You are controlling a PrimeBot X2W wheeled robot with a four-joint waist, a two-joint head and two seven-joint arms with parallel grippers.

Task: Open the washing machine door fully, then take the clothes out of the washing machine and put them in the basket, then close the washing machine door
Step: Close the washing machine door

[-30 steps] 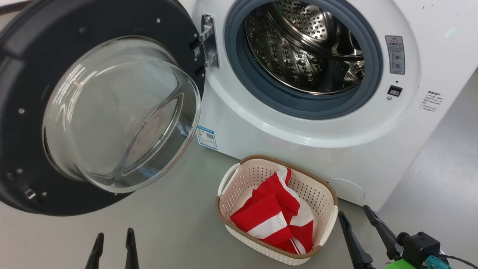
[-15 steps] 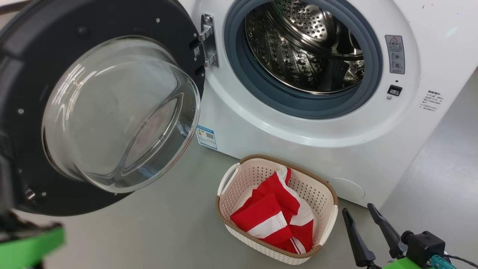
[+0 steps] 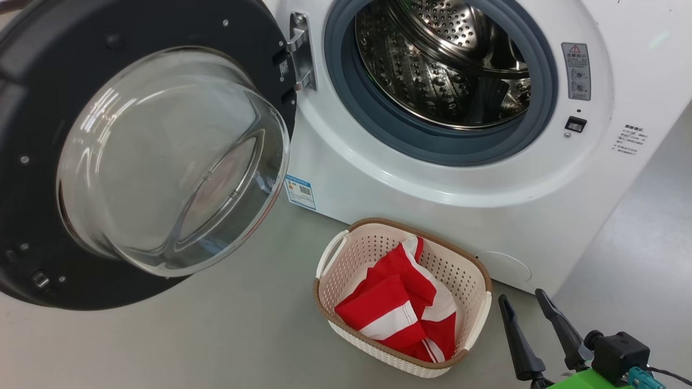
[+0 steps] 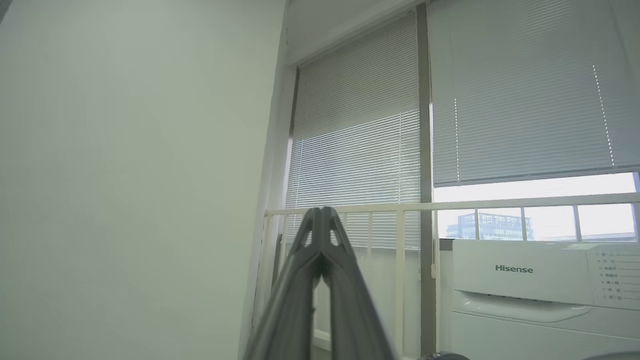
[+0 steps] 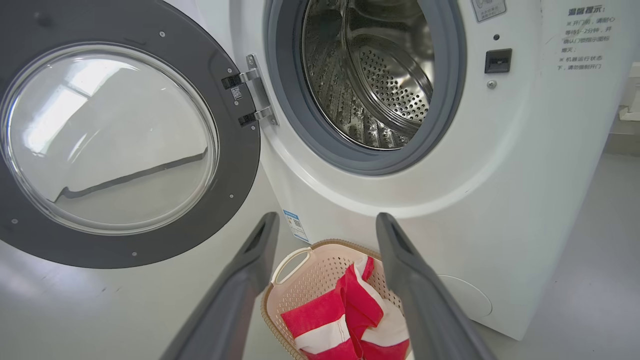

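The washing machine door [image 3: 135,156] [image 5: 115,140] stands swung wide open to the left, its glass bowl bulging toward me. The washing machine [image 3: 486,162] [image 5: 500,175] shows a bare steel drum [image 3: 443,59] [image 5: 370,75]. On the floor before it sits the basket [image 3: 476,281] [image 5: 285,295], with the red and white clothes [image 3: 400,308] [image 5: 325,320] lying inside. My right gripper [image 3: 527,302] [image 5: 325,222] is open, low at the right of the basket, holding nothing. My left gripper [image 4: 320,215] is shut and empty, pointing up at a window with blinds.
Grey floor [image 3: 216,335] spreads left of the basket under the open door. A second white appliance marked Hisense [image 4: 530,295] and a white railing [image 4: 400,207] stand by the window in the left wrist view. A pale wall [image 4: 125,175] rises beside them.
The left gripper, low at the bottom left a second ago, swung off through the left edge and left the head view. The head camera shifted slightly. The right gripper edged a little rightward.
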